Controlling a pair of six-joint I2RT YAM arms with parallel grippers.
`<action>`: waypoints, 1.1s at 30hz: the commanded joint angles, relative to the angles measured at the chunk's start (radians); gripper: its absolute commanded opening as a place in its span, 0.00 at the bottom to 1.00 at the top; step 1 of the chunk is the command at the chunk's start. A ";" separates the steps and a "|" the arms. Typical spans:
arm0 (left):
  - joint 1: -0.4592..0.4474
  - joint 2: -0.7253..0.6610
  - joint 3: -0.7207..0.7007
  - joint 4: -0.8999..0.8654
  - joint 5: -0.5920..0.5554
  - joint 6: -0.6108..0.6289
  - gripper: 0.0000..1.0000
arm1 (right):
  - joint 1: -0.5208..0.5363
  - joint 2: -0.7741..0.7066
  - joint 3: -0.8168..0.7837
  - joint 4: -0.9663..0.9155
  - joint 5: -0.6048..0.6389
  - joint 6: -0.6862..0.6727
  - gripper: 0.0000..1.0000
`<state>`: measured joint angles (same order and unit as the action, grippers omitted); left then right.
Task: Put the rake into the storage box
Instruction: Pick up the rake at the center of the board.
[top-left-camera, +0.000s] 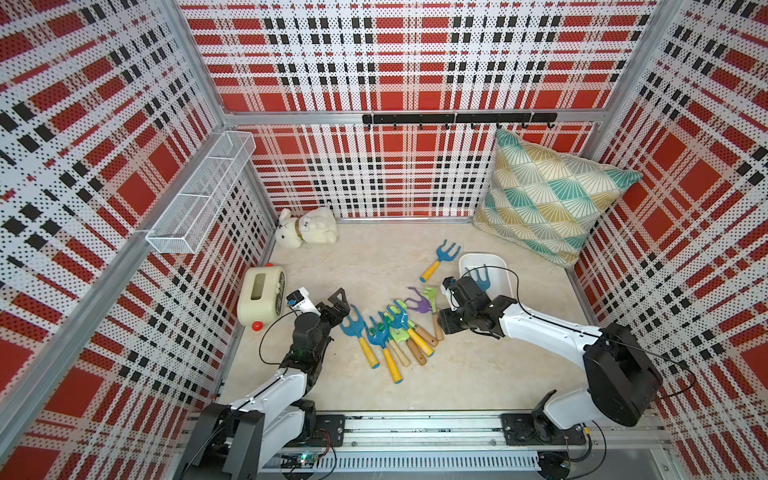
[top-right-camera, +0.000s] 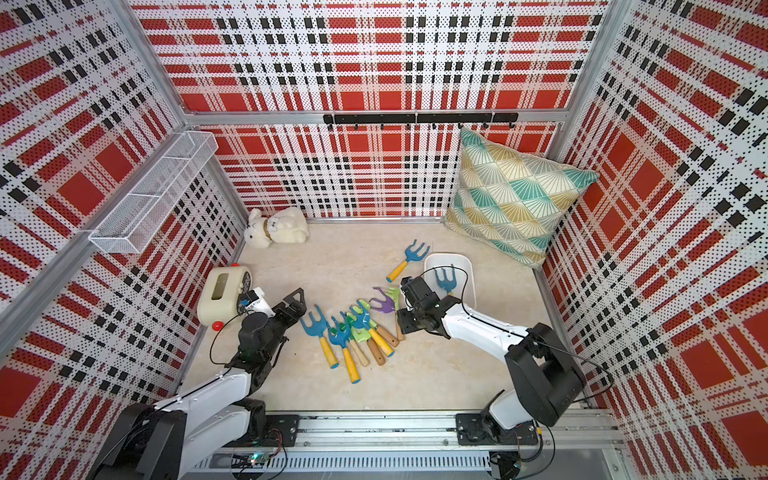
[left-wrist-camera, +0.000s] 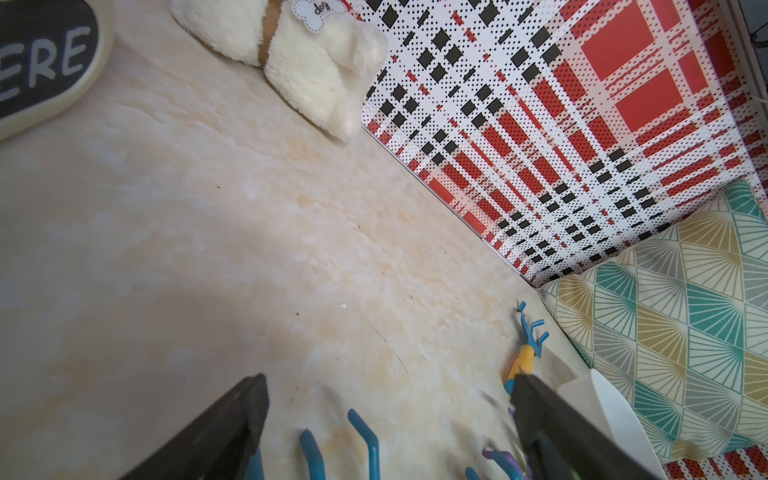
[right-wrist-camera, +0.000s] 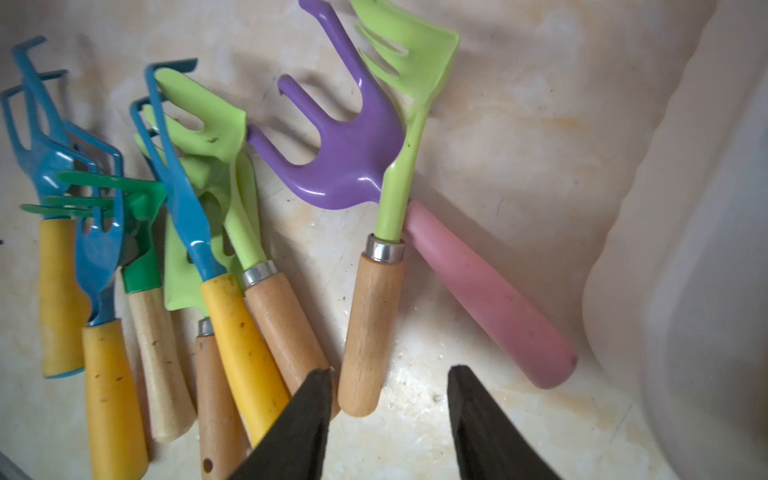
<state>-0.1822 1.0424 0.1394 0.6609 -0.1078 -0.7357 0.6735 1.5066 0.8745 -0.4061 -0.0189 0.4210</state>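
Observation:
Several toy rakes lie heaped mid-floor. At the heap's right end a light-green rake (right-wrist-camera: 370, 316) with a wooden handle lies across a purple rake (right-wrist-camera: 345, 166) with a pink handle. My right gripper (right-wrist-camera: 388, 372) hangs over them, open. The wooden handle's end sits between its fingers, close to one finger (right-wrist-camera: 316, 399), and is not clamped. The white storage box (top-left-camera: 465, 259) stands just right of it, with a blue rake (top-left-camera: 482, 279) inside. My left gripper (top-left-camera: 338, 301) is wide open over the tines of a blue rake (left-wrist-camera: 365, 432) at the heap's left, holding nothing.
A lone blue rake with a yellow handle (top-left-camera: 440, 259) lies left of the box. A cream box with a red knob (top-left-camera: 262, 301) stands behind the left arm. A plush dog (top-left-camera: 305, 228) sits at the back left and a patterned pillow (top-left-camera: 552, 199) at the back right. A wire basket (top-left-camera: 199, 195) hangs on the left wall.

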 joint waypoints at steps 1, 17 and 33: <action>-0.007 0.002 0.030 0.000 -0.010 0.007 0.97 | 0.016 0.046 0.033 0.029 0.037 0.033 0.51; -0.005 -0.015 0.039 -0.021 -0.019 0.016 0.97 | 0.065 0.289 0.184 0.039 0.088 0.053 0.48; -0.001 -0.092 0.039 -0.065 -0.015 0.024 0.97 | 0.015 0.080 0.249 -0.055 0.256 0.046 0.10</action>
<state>-0.1822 0.9676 0.1547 0.6109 -0.1135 -0.7315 0.7177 1.6333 1.0893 -0.4419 0.1967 0.4843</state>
